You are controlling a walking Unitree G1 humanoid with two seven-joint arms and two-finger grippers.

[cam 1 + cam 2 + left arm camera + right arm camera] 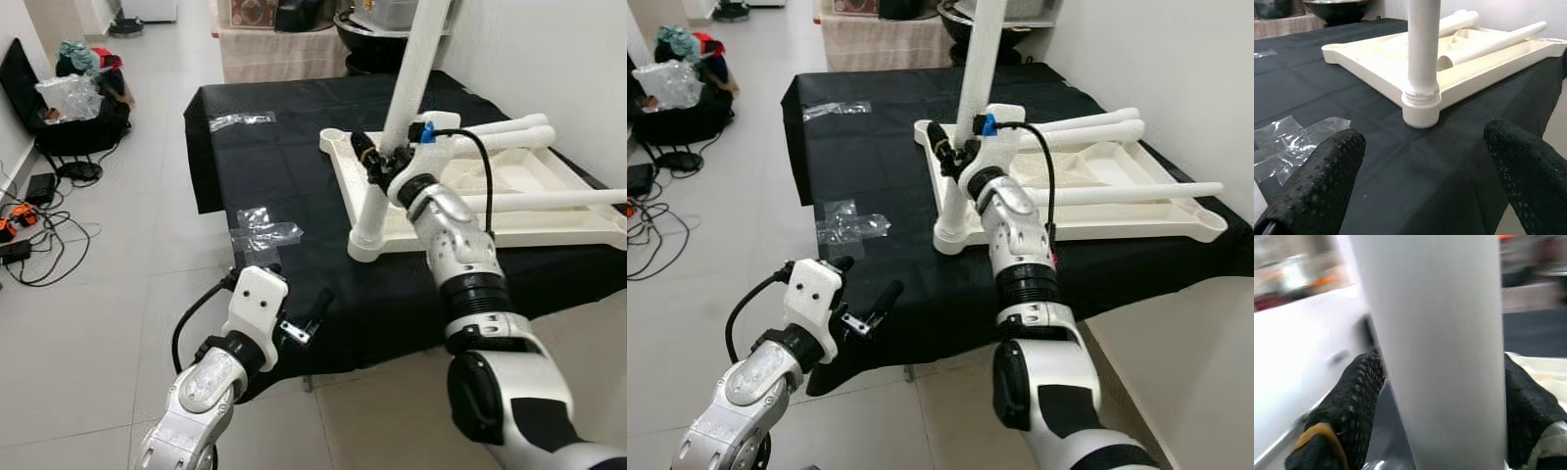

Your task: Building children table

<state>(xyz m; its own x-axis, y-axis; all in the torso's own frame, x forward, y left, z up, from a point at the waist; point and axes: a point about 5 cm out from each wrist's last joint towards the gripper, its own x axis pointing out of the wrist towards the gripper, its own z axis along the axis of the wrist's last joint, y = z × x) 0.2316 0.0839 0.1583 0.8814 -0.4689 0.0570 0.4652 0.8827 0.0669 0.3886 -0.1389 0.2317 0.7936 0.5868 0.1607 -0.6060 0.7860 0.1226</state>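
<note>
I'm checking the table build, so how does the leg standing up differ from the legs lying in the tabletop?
The upright leg stands in a corner socket of the upside-down tabletop; the loose legs lie flat across it. The right gripper is closed around the upright leg, while nothing holds the loose legs. The left gripper hangs open over the black cloth. All the legs are cream-white tubes.

You get even, bright indoor light in both eye views, sharp enough, with soft shadow under the black cloth [294,196]. Glare on the plastic wrap [263,230]. The left wrist view is clear (near fingers [1317,186] slightly soft). The right wrist view is blurred, the leg [1435,347] washed out.
</note>
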